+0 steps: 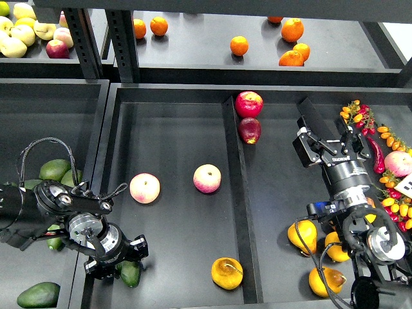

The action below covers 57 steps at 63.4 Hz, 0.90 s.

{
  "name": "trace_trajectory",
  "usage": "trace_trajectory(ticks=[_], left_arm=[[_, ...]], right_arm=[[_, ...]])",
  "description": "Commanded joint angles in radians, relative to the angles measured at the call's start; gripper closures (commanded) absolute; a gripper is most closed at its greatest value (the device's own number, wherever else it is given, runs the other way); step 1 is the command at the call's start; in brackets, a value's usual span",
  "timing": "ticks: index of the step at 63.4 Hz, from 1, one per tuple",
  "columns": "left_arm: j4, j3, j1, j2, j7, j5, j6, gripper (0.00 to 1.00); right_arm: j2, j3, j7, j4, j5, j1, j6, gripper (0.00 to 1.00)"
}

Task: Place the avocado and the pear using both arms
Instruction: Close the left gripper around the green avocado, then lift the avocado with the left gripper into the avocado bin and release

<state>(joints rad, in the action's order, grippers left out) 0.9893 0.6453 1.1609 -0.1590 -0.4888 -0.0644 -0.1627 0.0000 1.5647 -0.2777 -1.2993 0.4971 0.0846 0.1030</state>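
Note:
The dark green avocado [131,274] lies at the front left corner of the middle tray [174,129], partly under my left gripper [119,257]. The gripper points down right over it, and its dark fingers can be told apart. The golden pear [226,272] with a brownish dimple lies on the tray floor at the front, just left of the divider [235,193]. My right gripper [329,127] is raised over the right compartment, far behind the pear. It is open and empty.
Two peaches [145,188] [207,178] lie mid-tray. Two red apples [248,103] sit by the divider's far end. More pears [302,235] and chillies [375,154] fill the right side. Green fruits [38,294] lie in the left bin. Oranges [239,46] sit on the upper shelf.

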Motion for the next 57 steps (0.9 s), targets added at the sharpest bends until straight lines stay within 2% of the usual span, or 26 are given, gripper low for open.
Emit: trace_trajectory(ticks=[1,22,35,57], left_arm=[[-0.001,-0.007,0.000,-0.001,0.000,0.000,0.002,0.65],[0.002,-0.030,0.011,-0.002,0.000,-0.006,-0.003,0.68],[0.023,-0.064,0.088,-0.002,0.000,-0.035,-0.018,0.68],[0.034,-0.052,0.270,-0.056,0.000,-0.121,-0.138,0.67]], right_arm=[[0.000,-0.002,0.000,0.000,0.000,0.000,0.014,0.00],[0.000,-0.005,0.000,0.000,0.000,-0.002,0.020,0.00],[0.000,-0.006,0.000,0.000,0.000,-0.005,0.020,0.00],[0.000,-0.011,-0.002,0.000,0.000,-0.003,0.018,0.00]])
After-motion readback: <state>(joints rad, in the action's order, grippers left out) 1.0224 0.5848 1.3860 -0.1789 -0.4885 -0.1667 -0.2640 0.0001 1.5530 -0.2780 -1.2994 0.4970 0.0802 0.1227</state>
